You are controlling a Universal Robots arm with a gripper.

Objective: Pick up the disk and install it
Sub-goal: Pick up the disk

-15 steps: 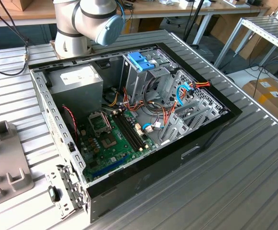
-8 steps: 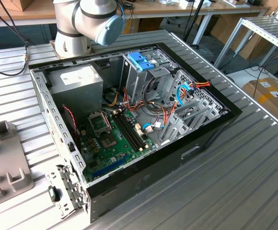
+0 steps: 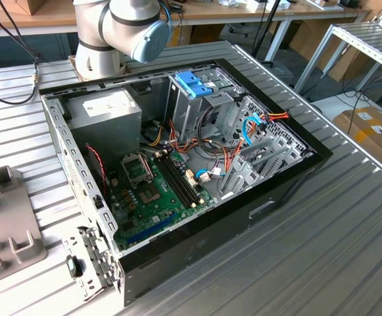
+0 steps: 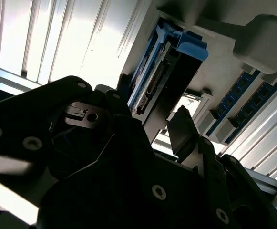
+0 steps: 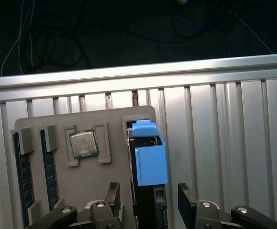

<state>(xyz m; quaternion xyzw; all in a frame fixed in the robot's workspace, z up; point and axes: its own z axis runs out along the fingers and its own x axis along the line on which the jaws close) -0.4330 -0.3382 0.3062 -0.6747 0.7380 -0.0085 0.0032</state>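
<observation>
Exterior view: robot arm point(image 3: 128, 29) stands on its base at the upper left of the frame, on a ribbed aluminium table point(image 3: 322, 250). Open computer case point(image 3: 197, 253) lies across the middle of the frame. Inside it are a grey power supply point(image 3: 105, 108) toward the upper left, a green motherboard point(image 3: 154, 197) below that, and a metal drive cage point(image 3: 194, 84) with a blue top, upright near the case's far wall. Part of a grey fixture tray point(image 3: 6, 224) sits at the exterior view's left edge, apart from the case. First wrist view: the disk point(image 5: 150, 160) stands on edge in a slot of the fixture tray point(image 5: 81, 186), blue rail facing the camera. A processor chip point(image 5: 84, 144) is seated in a pocket just beside it, and memory modules point(image 5: 23, 181) lie in slots further along the tray. Gripper point(image 5: 148, 191) straddles the disk; its fingers point(image 5: 112, 195) are spread, one on each side, with a visible gap to the drive body. Second wrist view: same arrangement seen from low and close. Gripper point(image 4: 145, 107) is dark in the foreground, with the disk point(image 4: 164, 78) between the parted fingers, unclamped and seated in the tray point(image 4: 214, 62). Processor chip point(image 4: 193, 102) and memory modules point(image 4: 245, 102) lie beyond.
</observation>
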